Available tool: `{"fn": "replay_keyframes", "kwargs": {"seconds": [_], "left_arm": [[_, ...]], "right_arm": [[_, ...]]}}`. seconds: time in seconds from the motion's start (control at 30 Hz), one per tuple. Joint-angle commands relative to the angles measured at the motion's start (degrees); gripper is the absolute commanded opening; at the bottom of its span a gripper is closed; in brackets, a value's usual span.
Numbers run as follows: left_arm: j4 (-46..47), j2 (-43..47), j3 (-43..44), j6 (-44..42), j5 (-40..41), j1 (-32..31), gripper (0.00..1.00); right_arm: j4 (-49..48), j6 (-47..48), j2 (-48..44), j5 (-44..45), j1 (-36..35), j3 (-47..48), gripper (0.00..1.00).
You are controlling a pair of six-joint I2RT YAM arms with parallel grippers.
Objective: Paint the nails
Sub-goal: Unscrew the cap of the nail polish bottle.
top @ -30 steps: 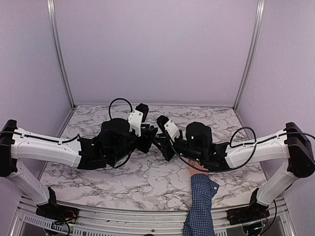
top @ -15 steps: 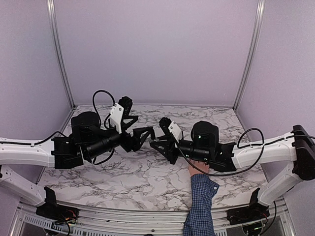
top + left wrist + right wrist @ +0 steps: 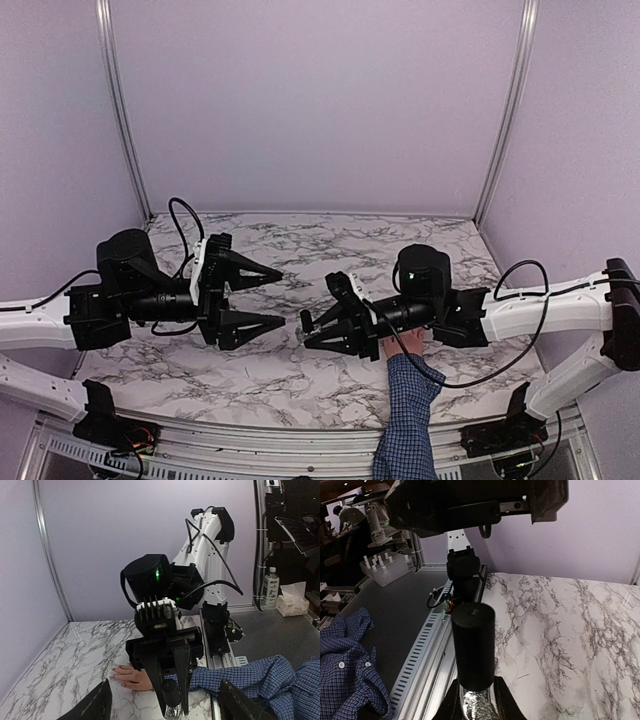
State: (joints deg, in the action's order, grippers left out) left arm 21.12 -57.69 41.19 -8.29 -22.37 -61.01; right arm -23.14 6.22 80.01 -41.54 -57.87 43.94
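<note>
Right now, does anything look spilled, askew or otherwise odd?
Nothing stands out. The right claw is shut on the capped bottle, no spill shows on the marble table, the left claw is open and empty, and the person's hand lies flat.

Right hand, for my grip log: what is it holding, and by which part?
The right hand is shut on the small bottle, clamping its glittery body just below the dark cap.
</note>
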Motion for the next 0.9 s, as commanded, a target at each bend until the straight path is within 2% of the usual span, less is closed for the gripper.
{"fn": "replay_keyframes", "kwargs": {"seconds": [0.0,0.27,0.6,0.87], "left_arm": [[-1.3,0.5,0.4,-3.0,-14.1,0.1,0.73],[-1.3,-6.5,3.5,-3.5,-21.9,-0.1,0.62],[-1.3,-10.7,6.5,-6.0,-23.5,-2.1,0.56],[-1.3,-11.5,6.2,-6.7,-24.6,-2.8,0.37]], "right_arm": [[4.4,3.6,-0.8,-12.4,0.3,3.0,0.00],[7.2,4.9,1.7,-20.0,-1.1,5.8,0.00],[8.2,5.5,5.2,-22.4,-2.8,8.4,0.00],[7.6,4.8,5.6,-23.4,-3.0,9.3,0.00]]}}
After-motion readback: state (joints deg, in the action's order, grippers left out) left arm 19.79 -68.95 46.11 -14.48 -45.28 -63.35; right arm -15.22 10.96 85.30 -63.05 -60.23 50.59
